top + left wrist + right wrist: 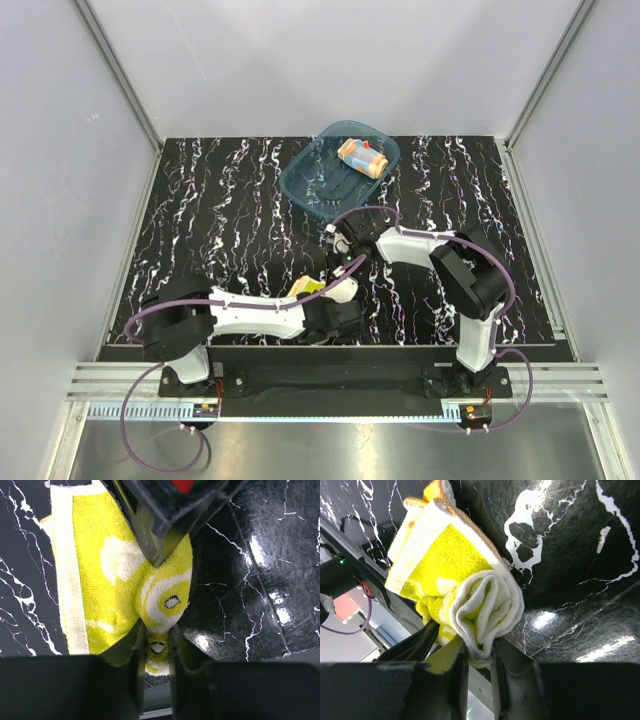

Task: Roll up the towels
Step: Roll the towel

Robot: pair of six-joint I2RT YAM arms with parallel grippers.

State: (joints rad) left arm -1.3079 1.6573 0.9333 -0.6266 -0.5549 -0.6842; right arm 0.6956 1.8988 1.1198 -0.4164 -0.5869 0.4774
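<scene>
One yellow towel [95,600], soft and limp, half-rolled: left gripper [156,636] and right gripper [478,649] each pinch a roll end, likely the best hold.

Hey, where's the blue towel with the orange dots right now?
In the top view, the blue towel with orange dots lies rolled inside the teal tub at the far edge of the table, slightly right of centre.

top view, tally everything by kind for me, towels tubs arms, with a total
tubs: 1, the teal tub
towels: 2, the dotted towel rolled in the tub, the yellow towel on the table
arms: 2, left arm, right arm
total: 5
</scene>
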